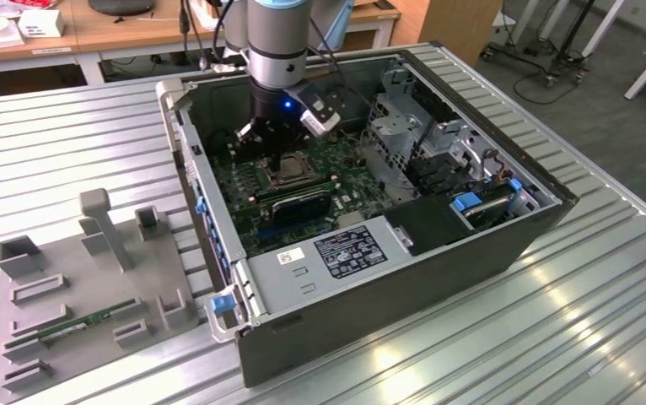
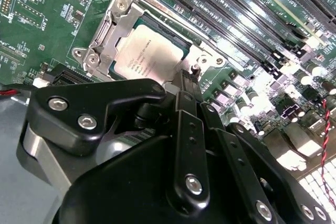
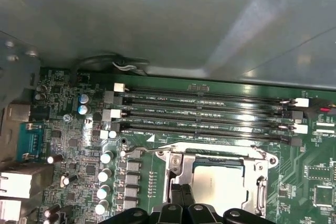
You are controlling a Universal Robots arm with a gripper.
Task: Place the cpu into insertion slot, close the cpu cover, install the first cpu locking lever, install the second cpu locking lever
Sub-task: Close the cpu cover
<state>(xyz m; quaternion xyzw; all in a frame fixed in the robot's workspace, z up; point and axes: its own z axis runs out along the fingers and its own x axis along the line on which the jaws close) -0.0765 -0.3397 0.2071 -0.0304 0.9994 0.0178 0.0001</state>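
The cpu (image 2: 149, 56) lies flat in the insertion slot (image 2: 157, 4) on the green board, its dull metal face up. The silver cpu cover (image 2: 112, 30) stands open beside the cpu. In the first wrist view the cpu (image 3: 218, 182) lies uncovered, and a thin wire locking lever (image 3: 142, 151) runs along the socket's side nearest the memory slots. My gripper (image 2: 187, 80) hovers at the socket's edge, its black fingers (image 3: 176, 199) pressed together with nothing seen between them. In the exterior view the gripper (image 1: 265, 143) reaches into the open case just beside the socket (image 1: 290, 169).
Long black memory slots (image 3: 205, 113) lie beside the socket. The case walls (image 1: 205, 194), a drive cage (image 1: 413, 126) and the power supply (image 1: 340, 253) box sit around the board. A grey fixture plate (image 1: 76, 337) with a memory stick (image 1: 89, 324) lies at the exterior view's left.
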